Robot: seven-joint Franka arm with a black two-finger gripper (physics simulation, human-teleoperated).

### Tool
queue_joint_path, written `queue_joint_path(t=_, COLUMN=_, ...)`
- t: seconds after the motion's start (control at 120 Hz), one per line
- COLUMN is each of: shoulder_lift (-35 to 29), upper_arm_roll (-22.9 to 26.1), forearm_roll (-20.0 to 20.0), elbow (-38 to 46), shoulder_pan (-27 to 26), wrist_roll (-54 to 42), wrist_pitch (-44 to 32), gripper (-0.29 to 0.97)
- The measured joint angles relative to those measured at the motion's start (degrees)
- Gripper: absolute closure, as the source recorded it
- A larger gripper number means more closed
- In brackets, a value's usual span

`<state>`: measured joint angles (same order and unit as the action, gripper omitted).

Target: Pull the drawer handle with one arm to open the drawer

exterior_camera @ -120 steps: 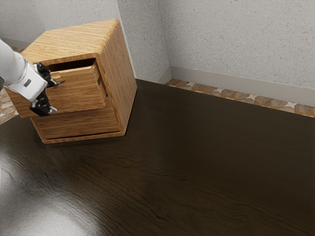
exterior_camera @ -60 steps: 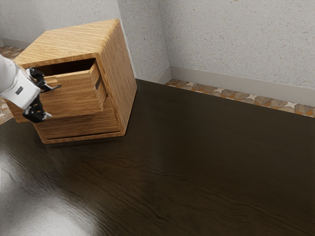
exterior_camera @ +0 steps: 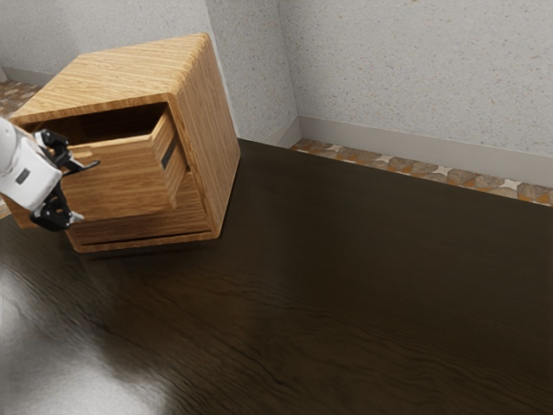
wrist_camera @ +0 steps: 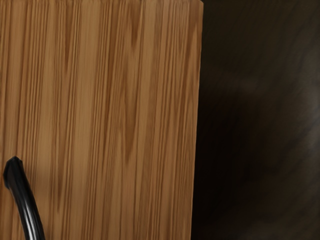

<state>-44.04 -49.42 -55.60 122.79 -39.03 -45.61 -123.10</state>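
Gripper (exterior_camera: 67,183) is sitting at the drawer (exterior_camera: 121,173) front, at the exterior view's left. Can't tell how wide it's standing or whether it's clamping the handle (wrist_camera: 22,200). Drawer is sticking partly out of the cabinet (exterior_camera: 203,112), far-left on the table (exterior_camera: 346,285).

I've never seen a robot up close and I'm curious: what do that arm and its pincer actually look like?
The arm is a smooth, rounded white shell, like moulded plastic, with one small dark rectangular mark on its side. No loose cables show. At its tip sits the pincer, matt black and angular, ending in two short prongs. It contrasts sharply with the white casing behind it.
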Motion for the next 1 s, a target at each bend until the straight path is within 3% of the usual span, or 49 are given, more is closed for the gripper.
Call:
queue_joint_path(t=0.592, shoulder_lift=-4.1, upper_arm_roll=11.8, forearm_roll=5.0, elbow=10.2, shoulder_pan=14.9, wrist_roll=1.1, wrist_pitch=-1.9, gripper=0.00)
queue_joint_path(t=1.0, shoulder_lift=-5.7, upper_arm_roll=18.6, forearm_roll=9.6, elbow=14.9, shoulder_pan=22.0, wrist_roll=1.9, wrist_pitch=-2.9, gripper=0.00)
